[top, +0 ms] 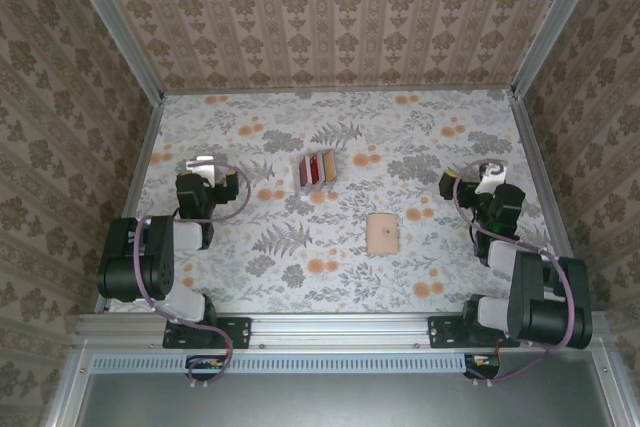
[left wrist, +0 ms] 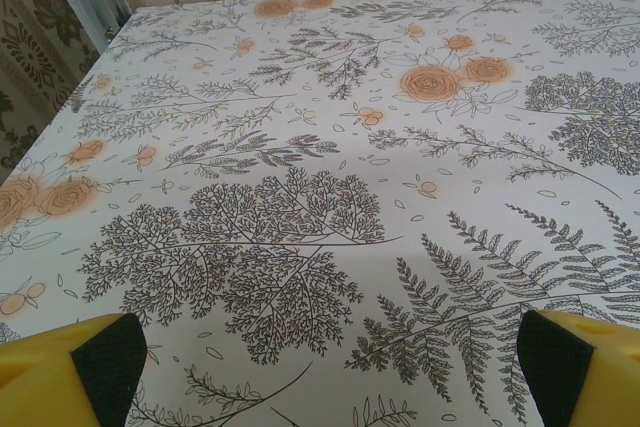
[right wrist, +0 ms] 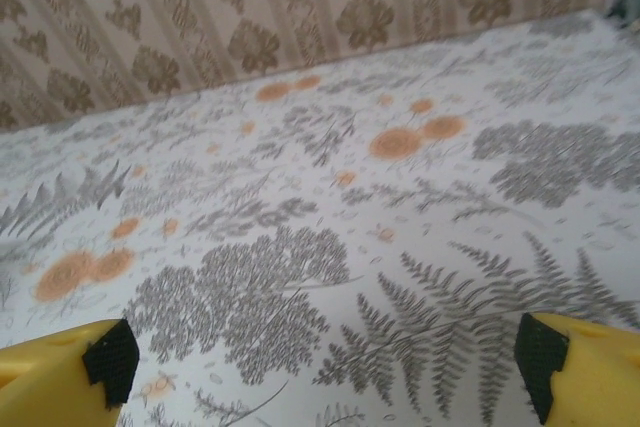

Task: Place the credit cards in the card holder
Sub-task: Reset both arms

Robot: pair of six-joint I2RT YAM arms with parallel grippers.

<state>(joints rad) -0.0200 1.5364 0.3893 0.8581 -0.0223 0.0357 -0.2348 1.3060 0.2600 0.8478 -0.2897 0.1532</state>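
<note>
At the near edge the two arms are bolted to a rail, the left arm (top: 140, 262) and the right arm (top: 535, 292) both folded back on themselves. A little farther in, the holder (top: 382, 234) lies flat on the floral table (top: 300, 277), right of centre, with its pinkish-tan face up. Nothing touches it. It is nearer the right arm than the left and well apart from both grippers.

Farther still, the left gripper (top: 203, 164) is over the table's left side. In the left wrist view its yellow fingers (left wrist: 40, 372) with black pads (left wrist: 110, 362) sit in the bottom corners, spread wide, with bare cloth between them. The right gripper (top: 488, 174) is over the right side. Its fingers (right wrist: 45, 377) are likewise wide apart and hold nothing.

Beyond the holder and slightly to its left, near the table's middle, the cards (top: 320, 168) stand upright in a small pale rack (top: 303, 179). From left to right they are dark red, red and tan-gold. The rack is well apart from the holder and from both grippers.

At the back, a patterned wall (top: 330, 17) closes off the table.
</note>
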